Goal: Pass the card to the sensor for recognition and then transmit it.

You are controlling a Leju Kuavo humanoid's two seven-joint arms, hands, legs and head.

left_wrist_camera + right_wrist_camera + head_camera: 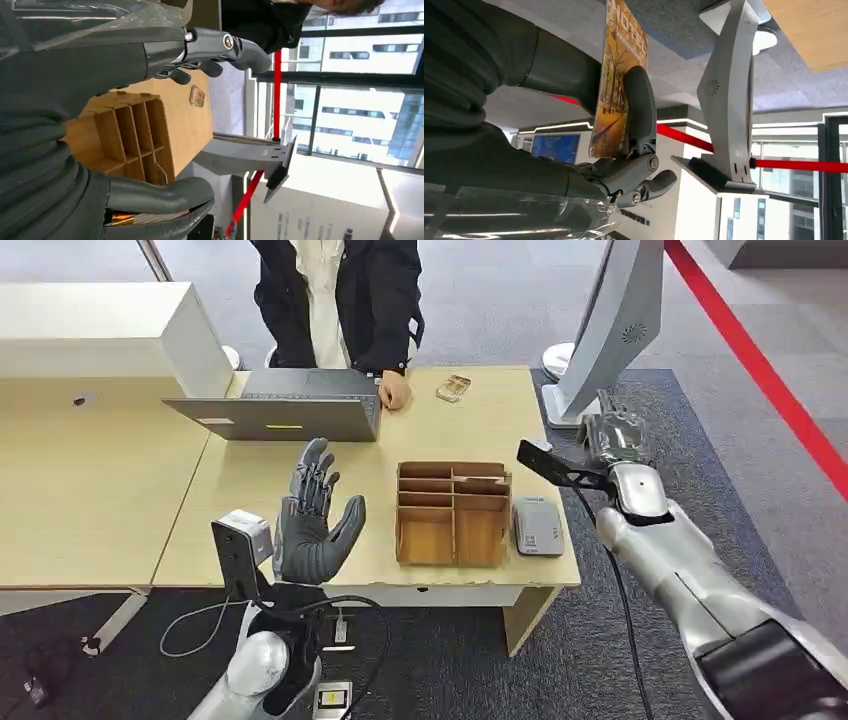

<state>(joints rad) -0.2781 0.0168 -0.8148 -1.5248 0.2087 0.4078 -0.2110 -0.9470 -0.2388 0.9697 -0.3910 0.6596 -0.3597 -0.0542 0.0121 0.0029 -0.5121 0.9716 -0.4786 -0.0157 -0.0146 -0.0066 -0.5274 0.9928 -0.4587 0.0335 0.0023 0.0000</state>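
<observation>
Wooden counter (300, 475) mid-frame; right hand (617, 438), at right, pinches the card (618, 80) upright beside the grey sensor stand (610, 325), likely for scanning; left hand (312, 520) spread, empty, lower left.

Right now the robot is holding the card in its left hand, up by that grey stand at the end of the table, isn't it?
Not quite: the card is in the right hand, as the right wrist view shows, pinched between thumb and fingers. The left hand is raised over the table with fingers spread, holding nothing. The rest holds: the card is up by the grey stand at the end of the table.
</observation>
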